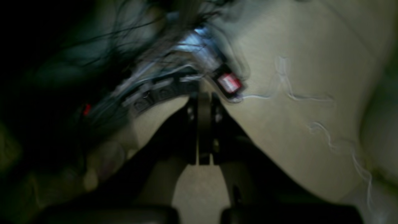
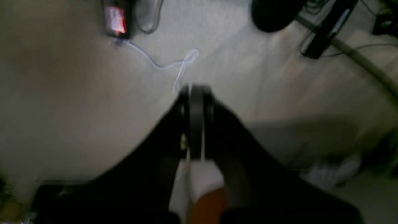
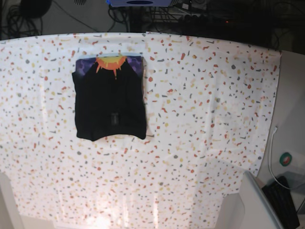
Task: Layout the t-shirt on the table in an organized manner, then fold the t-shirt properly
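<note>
Black t-shirt [image 3: 110, 98] lies folded on the table [image 3: 205, 105]; both arms' fingers [image 1: 204, 102] [image 2: 196, 93] closed, empty.

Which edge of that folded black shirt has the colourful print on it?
The far edge of the t-shirt, the one toward the top of the base view, carries the purple, orange and yellow patch. The other three edges are plain black against the speckled table.

Folded t-shirt [image 3: 110, 98] lies on table [image 3: 205, 109], far-left
</note>
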`<state>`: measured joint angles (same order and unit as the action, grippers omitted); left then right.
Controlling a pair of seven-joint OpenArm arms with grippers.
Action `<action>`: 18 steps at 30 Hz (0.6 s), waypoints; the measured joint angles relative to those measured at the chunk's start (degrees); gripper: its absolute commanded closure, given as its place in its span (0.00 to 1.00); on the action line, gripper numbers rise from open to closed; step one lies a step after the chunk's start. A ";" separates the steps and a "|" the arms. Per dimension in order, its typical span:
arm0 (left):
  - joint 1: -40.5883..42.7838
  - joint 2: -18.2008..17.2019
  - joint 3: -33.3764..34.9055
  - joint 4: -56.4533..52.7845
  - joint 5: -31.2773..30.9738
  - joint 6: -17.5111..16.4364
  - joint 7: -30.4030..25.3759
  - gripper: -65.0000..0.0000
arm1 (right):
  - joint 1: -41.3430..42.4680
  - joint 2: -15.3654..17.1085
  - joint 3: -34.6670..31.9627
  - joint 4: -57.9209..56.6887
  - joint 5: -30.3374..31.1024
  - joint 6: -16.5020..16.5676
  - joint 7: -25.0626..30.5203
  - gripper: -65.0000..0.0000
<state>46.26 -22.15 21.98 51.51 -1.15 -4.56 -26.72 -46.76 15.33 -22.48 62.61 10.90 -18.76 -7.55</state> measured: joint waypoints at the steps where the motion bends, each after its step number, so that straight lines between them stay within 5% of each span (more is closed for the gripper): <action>1: -2.45 1.22 0.02 -3.89 -0.70 0.00 -0.55 1.00 | 3.39 0.02 -1.60 -5.46 1.38 0.04 -0.20 1.00; 6: -16.63 9.07 0.24 -29.97 -1.11 -0.15 -6.23 1.00 | 21.05 -2.91 -10.75 -39.56 9.40 0.74 15.13 1.00; 10: -27.45 14.25 0.22 -49.83 -0.81 -0.15 -6.23 1.00 | 30.12 -6.49 -12.04 -58.71 14.56 12.00 31.91 1.00; 13: -30.93 15.43 0.24 -50.75 -1.05 -0.15 -5.01 1.00 | 32.13 -8.46 -12.04 -61.18 22.14 19.52 31.89 1.00; 18: -31.47 15.43 0.24 -44.30 -1.05 -0.35 0.74 1.00 | 31.63 -9.53 -12.41 -56.50 29.62 20.98 28.28 1.00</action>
<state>14.79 -6.72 22.22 7.20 -2.20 -4.91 -25.98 -15.14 5.80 -34.89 6.11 40.51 2.22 20.73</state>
